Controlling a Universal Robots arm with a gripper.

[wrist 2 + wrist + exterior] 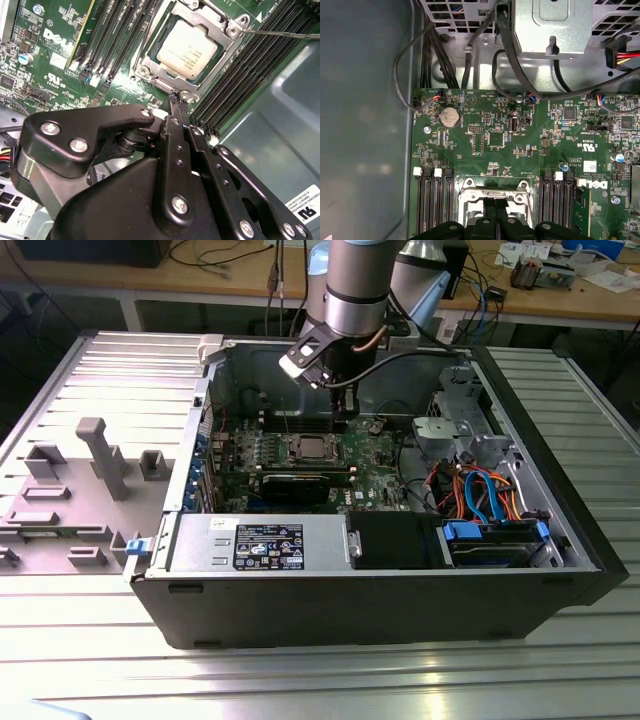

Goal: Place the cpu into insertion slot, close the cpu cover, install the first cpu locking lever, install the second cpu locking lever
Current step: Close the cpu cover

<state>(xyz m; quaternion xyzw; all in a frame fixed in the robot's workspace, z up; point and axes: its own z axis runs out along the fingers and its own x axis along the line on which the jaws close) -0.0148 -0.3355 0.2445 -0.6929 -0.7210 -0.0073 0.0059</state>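
- Pincer (pixel 178 101) clenched, two black fingers (pixel 172 150) pressed tip to tip with no gap in the second wrist view; no telling of anything pinched between them.
- Tips right at one corner of the insertion slot (pixel 145 70), against its silver rim.
- One cpu (pixel 187 47): flat, square, pale silver-grey metal top with faint print, thin green edge around it, lying level inside the slot.
- One cpu cover (pixel 223 52): thin silver frame down flat over the cpu, metal top showing through its square window.
- One thin metal lever (pixel 280 34), running out from a corner of the cover across the memory slots.
- Two banks of long black memory slots (pixel 555 205), one on each side of the socket.
- One round coin battery (pixel 449 116) on the green board (pixel 530 165).
- One open computer case (pixel 350 600) lying on a ribbed metal table (pixel 100 660), socket near the middle of the board in the exterior view.
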